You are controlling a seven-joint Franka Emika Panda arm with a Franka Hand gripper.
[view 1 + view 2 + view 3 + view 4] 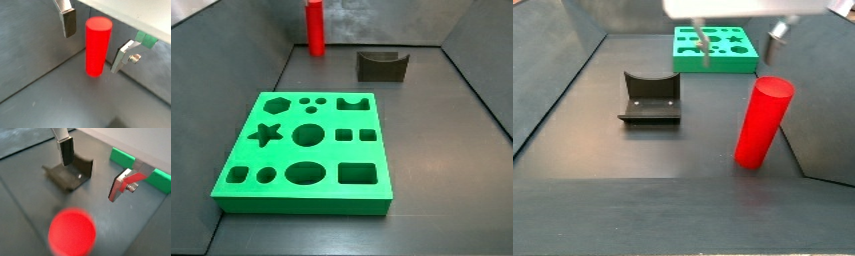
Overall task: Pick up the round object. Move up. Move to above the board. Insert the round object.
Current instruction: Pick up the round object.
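The round object stands upright on the floor below the released gripper's fingers.

Light was even and soft, with faint shadows on the dark grey floor. The silver two-finger gripper looked fairly sharp; the bright red smooth cylinder beneath it blurred badly.
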